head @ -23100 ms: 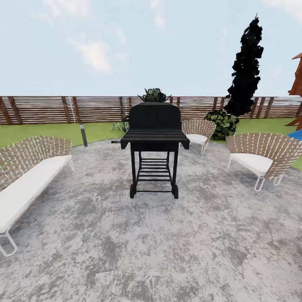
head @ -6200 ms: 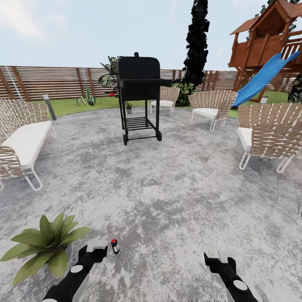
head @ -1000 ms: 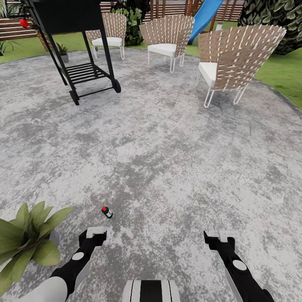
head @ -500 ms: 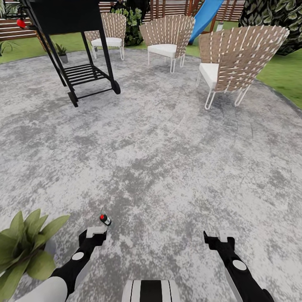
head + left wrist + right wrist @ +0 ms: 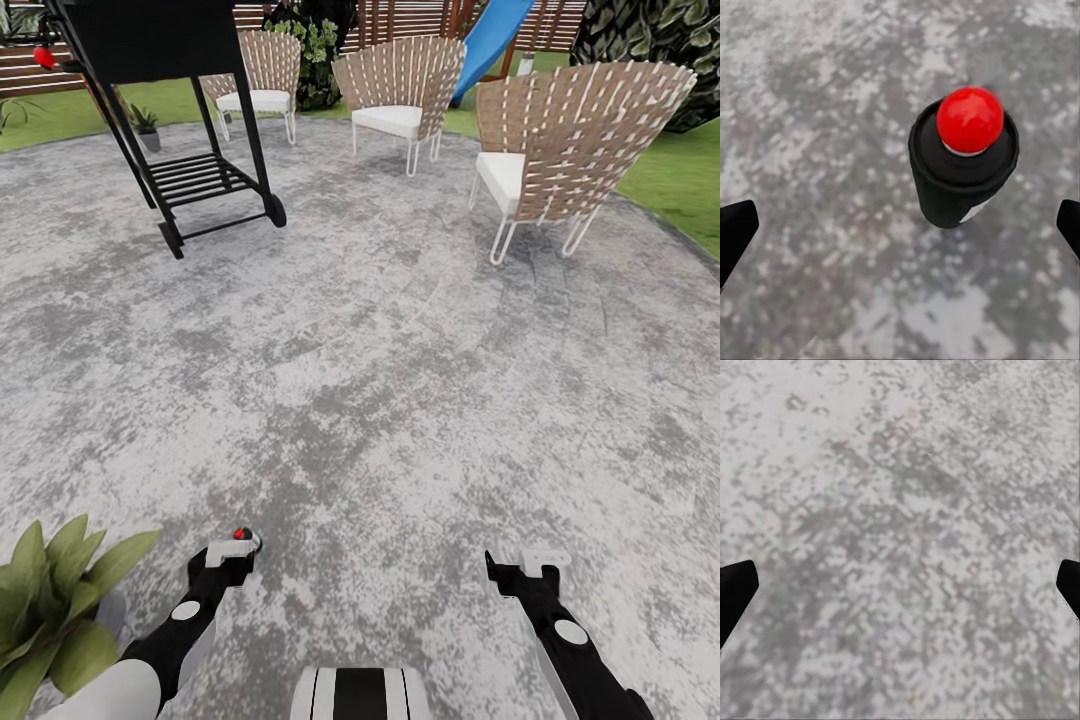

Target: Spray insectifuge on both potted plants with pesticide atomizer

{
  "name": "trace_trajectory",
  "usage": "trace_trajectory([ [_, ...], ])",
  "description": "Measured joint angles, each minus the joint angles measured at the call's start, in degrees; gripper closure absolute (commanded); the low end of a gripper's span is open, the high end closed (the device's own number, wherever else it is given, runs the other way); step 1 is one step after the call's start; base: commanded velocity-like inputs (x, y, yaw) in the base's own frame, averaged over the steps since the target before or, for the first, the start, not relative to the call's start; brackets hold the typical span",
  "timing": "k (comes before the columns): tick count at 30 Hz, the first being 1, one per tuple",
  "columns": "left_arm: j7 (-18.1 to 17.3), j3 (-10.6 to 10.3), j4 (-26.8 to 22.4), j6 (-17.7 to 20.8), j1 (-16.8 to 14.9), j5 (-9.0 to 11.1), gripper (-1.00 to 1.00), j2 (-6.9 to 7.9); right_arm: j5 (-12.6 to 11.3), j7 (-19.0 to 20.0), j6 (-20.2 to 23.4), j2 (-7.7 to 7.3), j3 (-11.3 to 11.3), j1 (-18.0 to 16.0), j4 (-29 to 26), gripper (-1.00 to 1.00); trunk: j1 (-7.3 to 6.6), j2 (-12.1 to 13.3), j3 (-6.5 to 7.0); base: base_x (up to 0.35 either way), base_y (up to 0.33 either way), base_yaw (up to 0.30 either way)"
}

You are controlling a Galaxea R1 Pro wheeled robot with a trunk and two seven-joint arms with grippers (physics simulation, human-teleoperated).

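The atomizer [image 5: 961, 161] stands upright on the patio [image 5: 400, 380], red knob on top, directly below the left gripper [image 5: 228, 553] and between its spread fingers, a little off-centre toward one of them. Its long axis runs roughly along the line of the gripper's approach. The right gripper [image 5: 525, 567] hangs well apart over bare stone, also spread and empty. The left arm is plainly the nearer. A plant [image 5: 55, 600] sits just beside that arm.
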Motion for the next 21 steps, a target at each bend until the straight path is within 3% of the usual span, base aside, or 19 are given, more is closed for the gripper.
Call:
trace_trajectory([
  [16,-0.1,-0.1,0.1,-0.1,0.0,0.0,-1.00,0.00,0.0,0.0,0.0,-0.01,0.0,0.0,0.1,-1.00,0.02,0.0,0.00,0.019,0.000,0.000],
  [21,-0.1,-0.1,0.2,-0.2,0.1,0.0,-1.00,0.04,0.0,0.0,0.0,-0.02,0.0,0.0,0.1,-1.00,0.15,-0.1,-1.27,0.000,0.000,0.000],
])
